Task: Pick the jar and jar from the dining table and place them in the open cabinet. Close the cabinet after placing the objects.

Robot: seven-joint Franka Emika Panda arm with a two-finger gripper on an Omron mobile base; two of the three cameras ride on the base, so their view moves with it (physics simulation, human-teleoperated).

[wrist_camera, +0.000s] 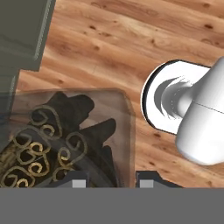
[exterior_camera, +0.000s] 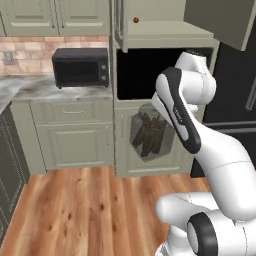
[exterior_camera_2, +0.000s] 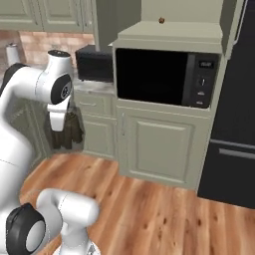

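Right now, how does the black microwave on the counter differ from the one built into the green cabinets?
The counter microwave looks smaller; the built-in microwave looks larger. The counter microwave stands free on the marble counter; the built-in microwave sits in a niche between cabinet fronts. Both are black boxes with doors shut.

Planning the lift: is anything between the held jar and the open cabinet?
No loose thing visible. The jar hangs low in the gripper, before the lower door; the open cabinet shelf lies above the built-in microwave, whose front it must pass. A small brown object sits on that shelf.
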